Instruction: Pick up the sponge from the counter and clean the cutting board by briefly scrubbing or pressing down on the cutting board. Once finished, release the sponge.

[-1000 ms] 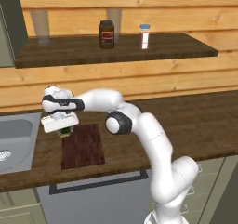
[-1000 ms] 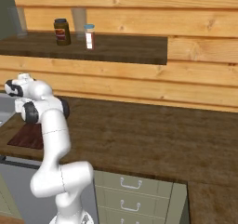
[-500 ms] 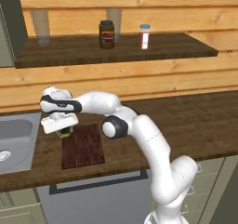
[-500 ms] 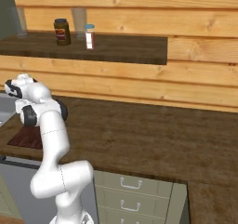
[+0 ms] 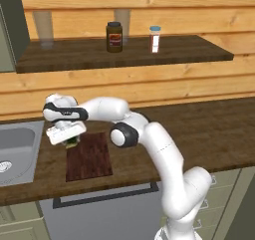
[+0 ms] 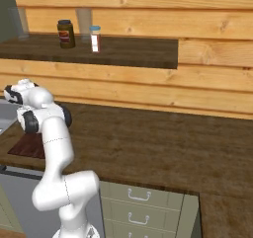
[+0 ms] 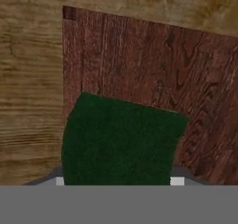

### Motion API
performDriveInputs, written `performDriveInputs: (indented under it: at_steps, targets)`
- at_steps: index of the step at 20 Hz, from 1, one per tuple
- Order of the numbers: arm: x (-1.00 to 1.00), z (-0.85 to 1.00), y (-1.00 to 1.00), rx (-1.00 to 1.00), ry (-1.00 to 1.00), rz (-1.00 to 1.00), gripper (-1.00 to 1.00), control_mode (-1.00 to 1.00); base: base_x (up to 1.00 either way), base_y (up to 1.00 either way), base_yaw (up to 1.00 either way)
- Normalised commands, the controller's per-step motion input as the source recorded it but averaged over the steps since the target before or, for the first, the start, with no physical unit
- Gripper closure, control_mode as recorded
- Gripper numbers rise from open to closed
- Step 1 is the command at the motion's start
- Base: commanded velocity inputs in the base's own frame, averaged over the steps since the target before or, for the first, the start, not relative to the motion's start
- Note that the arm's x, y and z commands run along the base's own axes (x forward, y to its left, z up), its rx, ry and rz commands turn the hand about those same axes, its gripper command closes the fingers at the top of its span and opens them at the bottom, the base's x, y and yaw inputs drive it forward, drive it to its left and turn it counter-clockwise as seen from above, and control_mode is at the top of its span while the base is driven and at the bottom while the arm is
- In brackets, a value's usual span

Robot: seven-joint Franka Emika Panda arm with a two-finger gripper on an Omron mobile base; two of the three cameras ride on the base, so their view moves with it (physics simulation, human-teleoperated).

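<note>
Steel sink [image 5: 15,152]: set into the worktop's left end.

Counter [image 5: 199,129]: brown wood-grain, running the full width below the plank wall.

Gripper [image 5: 69,140]: over the far left corner of the cutting board, jaws closed on the sponge.

Sponge [image 7: 118,141]: dark green face toward the hand camera, held above the board's left portion, overlapping its left edge; whether it touches the board cannot be told.

Cutting board [image 5: 89,157]: reddish-brown, lying near the worktop's front edge, just right of the sink.

Shelf [image 5: 124,52]: dark wood, above; carries a brown jar [image 5: 114,37] and a small white shaker [image 5: 155,39], near each other.
</note>
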Motion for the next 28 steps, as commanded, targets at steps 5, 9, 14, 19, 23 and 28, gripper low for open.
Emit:
performDriveInputs:
  at_steps: [5,9,14,19,23,28]
  targets:
    - [-0.63,-0.15,-0.54,0.00,-0.12,0.00,1.00,-1.00,0.00,0.00,0.00]
    - [-0.56,-0.10,-0.62,0.00,-0.12,0.01,1.00,-1.00,0.00,0.00,0.00]
    - [-0.12,-0.02,-0.85,0.03,-0.06,0.09,1.00,-1.00,0.00,0.00,0.00]
    - [0.03,0.00,-0.86,0.08,0.00,0.10,1.00,-1.00,0.00,0.00,0.00]
    - [0.24,-0.01,-0.52,0.09,0.00,0.05,1.00,-1.00,0.00,0.00,0.00]
    - [0.05,-0.36,0.22,0.05,0.00,0.13,1.00,-1.00,0.00,0.00,0.00]
